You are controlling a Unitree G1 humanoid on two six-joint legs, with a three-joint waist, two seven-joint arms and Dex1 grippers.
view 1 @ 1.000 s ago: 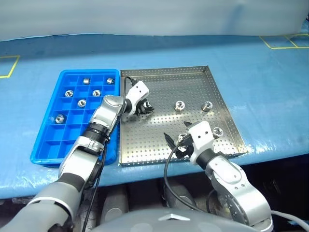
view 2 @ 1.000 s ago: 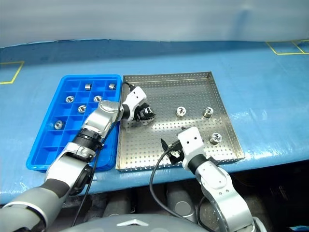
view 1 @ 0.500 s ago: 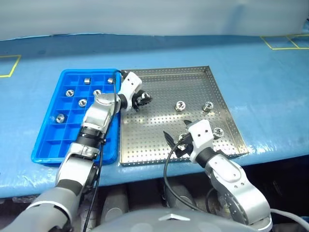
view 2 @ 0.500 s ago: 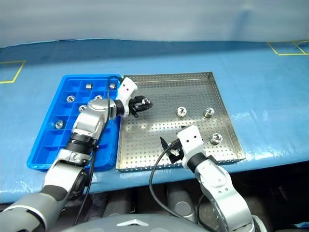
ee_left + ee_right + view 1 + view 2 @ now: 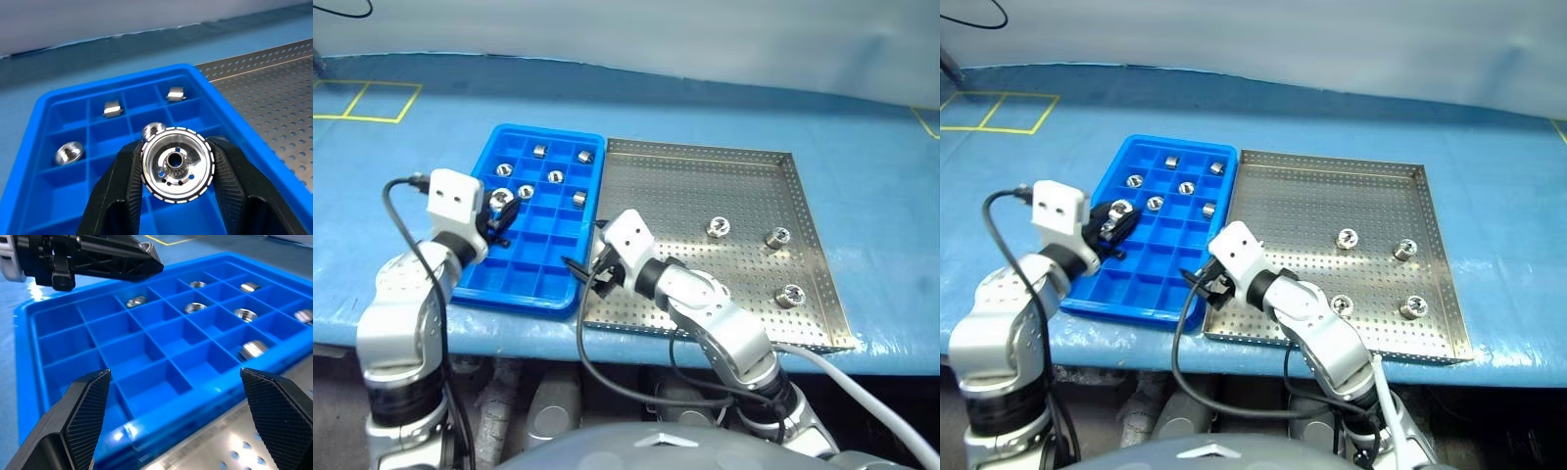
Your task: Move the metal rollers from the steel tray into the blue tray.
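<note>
a shiny round metal roller [image 5: 177, 164] with a small hole in its middle and tiny ridges round its edge is pinched between the two black fingers of the left gripper [image 5: 177, 169]. the finger pads [image 5: 229, 166] are rough and dotted. the roller is held above the blue tray [image 5: 470, 284], over the tray's left side.

the blue tray is made of smooth bright plastic and is cut into many little square boxes. a few more rollers [image 5: 554, 177] are seen lying in the boxes at the far end, one in each box.

the steel tray [image 5: 695, 157] is set just beside the blue tray, on its right. it is flat, square and silver, full of small round holes, with a low rim. four rollers [image 5: 716, 227] are left on it, well apart from each other, toward its right side.

the right gripper [image 5: 584, 269] is spread wide, with nothing in it. it is held at the near edge where the two trays meet.

both trays are laid on a blue sheet [image 5: 862, 166] with yellow lines.
</note>
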